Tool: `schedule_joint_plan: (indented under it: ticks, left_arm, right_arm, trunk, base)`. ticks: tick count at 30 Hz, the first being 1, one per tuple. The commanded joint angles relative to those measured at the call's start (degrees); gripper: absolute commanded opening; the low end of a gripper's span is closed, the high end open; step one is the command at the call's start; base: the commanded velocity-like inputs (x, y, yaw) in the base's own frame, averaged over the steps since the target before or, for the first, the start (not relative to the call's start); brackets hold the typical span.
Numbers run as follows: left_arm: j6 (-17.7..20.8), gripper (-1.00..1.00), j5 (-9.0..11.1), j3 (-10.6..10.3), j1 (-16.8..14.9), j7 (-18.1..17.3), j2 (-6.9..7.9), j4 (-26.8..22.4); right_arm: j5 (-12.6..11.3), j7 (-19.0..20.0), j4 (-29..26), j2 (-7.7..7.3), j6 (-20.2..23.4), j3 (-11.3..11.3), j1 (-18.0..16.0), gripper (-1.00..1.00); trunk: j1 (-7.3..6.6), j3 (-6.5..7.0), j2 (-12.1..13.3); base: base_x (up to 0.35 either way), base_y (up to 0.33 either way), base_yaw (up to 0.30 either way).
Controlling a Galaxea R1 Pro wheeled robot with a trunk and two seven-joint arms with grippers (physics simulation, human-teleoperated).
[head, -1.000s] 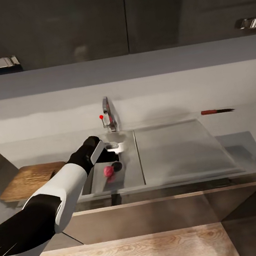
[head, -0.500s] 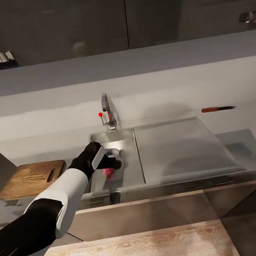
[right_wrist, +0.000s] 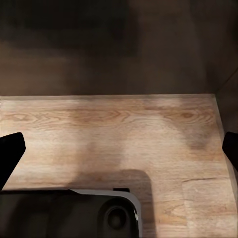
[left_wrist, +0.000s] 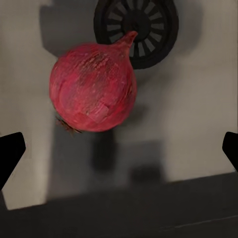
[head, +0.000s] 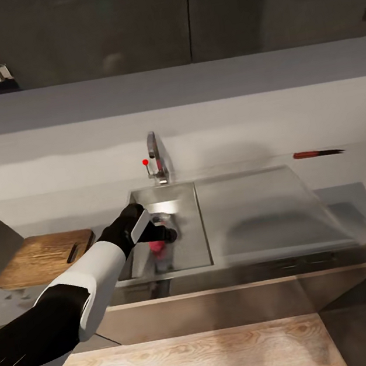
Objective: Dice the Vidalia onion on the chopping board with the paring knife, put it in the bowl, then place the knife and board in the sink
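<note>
One Vidalia onion between spread left claw fingers, unlabelled.

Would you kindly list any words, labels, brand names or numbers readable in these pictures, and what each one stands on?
None: no readable text, label, brand or number appears in these pictures.
The Vidalia onion, sink, chopping board, paring knife and tap are all unmarked.
The left hand carries no lettering either.

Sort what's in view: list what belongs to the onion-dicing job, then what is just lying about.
Job:
Vidalia onion in the sink
chopping board
paring knife
countertop
left gripper, open

Lying about:
tap
wooden surface
</note>
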Motion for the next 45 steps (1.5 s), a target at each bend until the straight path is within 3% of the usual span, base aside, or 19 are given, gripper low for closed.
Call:
schedule_joint_plan:
  ticks: [1, 45]
  left_arm:
    - [0.2, 1.0, 0.6, -0.4, 0.0, 0.5, 0.03, -0.1]
    - [0.1, 1.0, 0.5, -0.4, 0.0, 0.5, 0.04, 0.0]
  right_arm:
    - [0.4, 0.4, -0.1, 0.04, -0.1, -0.5, 0.0, 1.0]
    - [0.4, 0.4, -0.1, 0.11, 0.0, -0.5, 0.0, 1.0]
  trunk:
    - [0.04, -0.17, -0.1]
    - [0.04, -3.77, -0.1]
  base:
    - [0.061, 0.045, 0.0]
    - [0.037, 0.007, 0.0]
